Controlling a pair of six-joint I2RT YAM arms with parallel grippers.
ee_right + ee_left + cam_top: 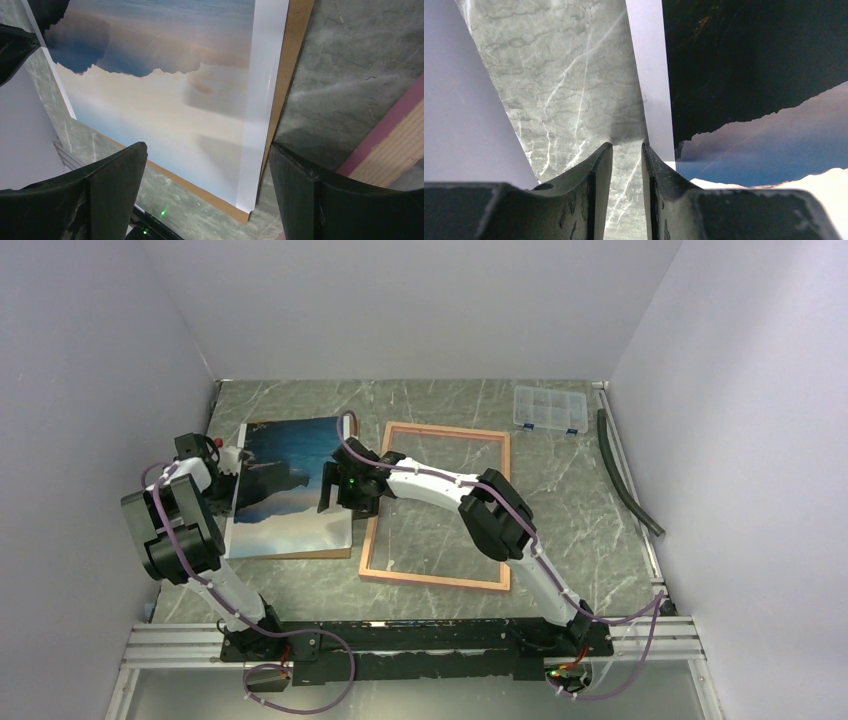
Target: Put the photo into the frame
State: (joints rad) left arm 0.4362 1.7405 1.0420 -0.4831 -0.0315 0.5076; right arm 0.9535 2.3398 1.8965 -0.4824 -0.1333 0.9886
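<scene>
The photo (285, 490), a print of sea, dark mountains and pale sky, lies face up on a brown backing board (300, 555), left of the frame. The frame (440, 429) lies flat at centre, and its pink and tan rim (395, 135) shows in the right wrist view. My left gripper (232, 462) is at the photo's left edge. Its jaws (626, 145) stand a narrow gap apart with only marble between them, and the photo's white border (654, 75) meets the right fingertip. My right gripper (207, 146) hangs wide open over the photo's near right corner (175, 100).
A clear plastic compartment box (548, 408) sits at the back right. A dark hose (625, 475) runs along the right edge of the marble table. White walls close in the left, back and right. An aluminium rail (420, 640) carries the arm bases in front.
</scene>
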